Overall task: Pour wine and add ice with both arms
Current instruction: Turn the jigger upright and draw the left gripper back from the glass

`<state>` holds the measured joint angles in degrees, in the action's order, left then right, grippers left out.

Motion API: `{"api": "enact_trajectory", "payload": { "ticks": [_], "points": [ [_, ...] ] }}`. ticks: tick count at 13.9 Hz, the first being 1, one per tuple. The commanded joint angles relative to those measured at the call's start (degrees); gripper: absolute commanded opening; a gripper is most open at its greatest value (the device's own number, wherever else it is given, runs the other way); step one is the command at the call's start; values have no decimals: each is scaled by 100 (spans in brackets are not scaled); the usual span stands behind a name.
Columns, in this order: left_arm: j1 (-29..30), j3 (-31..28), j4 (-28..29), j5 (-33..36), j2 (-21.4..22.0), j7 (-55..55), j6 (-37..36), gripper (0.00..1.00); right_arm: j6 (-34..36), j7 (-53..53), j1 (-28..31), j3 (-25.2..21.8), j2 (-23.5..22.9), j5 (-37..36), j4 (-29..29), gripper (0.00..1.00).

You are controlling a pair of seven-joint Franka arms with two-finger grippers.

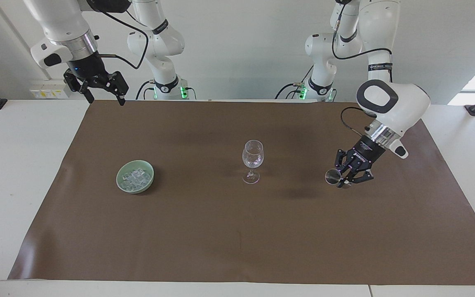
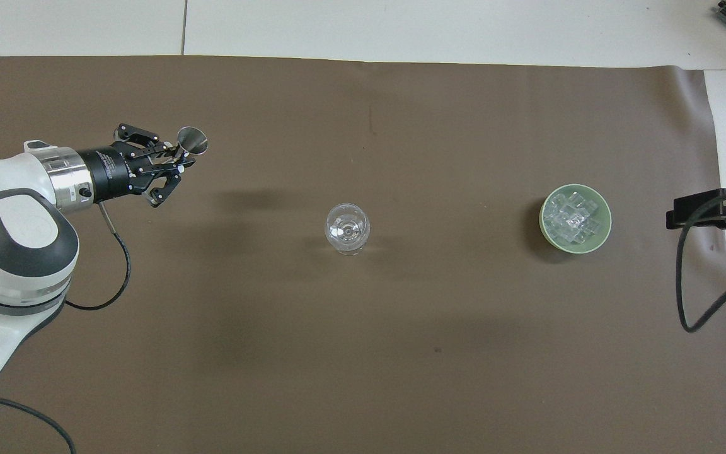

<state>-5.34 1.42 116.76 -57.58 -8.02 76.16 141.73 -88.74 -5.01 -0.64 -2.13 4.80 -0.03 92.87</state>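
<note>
Right hand (image 2: pixel 684 217) mostly cut off at overhead edge; wine glass (image 1: pixel 252 159) contents indiscernible.

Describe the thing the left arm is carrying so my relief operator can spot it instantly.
Start at the brown mat and go to the left arm's end, away from the wine glass in the middle. There the left pincer holds a small metal jigger above the mat. It is the only shiny steel cone in sight, tipped sideways.

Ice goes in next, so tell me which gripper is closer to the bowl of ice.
Right. The right gripper waits raised over the mat's edge at the bowl of ice's end; the left gripper holds a steel jigger past the wine glass.
</note>
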Motion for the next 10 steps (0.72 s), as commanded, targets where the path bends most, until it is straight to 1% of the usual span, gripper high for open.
{"api": "enact_trajectory", "payload": {
  "ticks": [1,6,8,10],
  "points": [
    [138,52,49,-131,28,-109,-233,0,67,114,2,2,91,47,64,100],
    [682,52,-31,-157,-139,-381,-953,0,67,114,2,2,91,47,64,100],
    [937,52,-66,-490,-226,-845,-1374,0,67,114,2,2,91,47,64,100],
    [1096,52,-66,-571,-253,-1242,-1656,0,67,114,2,2,91,47,64,100]
  ]
}}
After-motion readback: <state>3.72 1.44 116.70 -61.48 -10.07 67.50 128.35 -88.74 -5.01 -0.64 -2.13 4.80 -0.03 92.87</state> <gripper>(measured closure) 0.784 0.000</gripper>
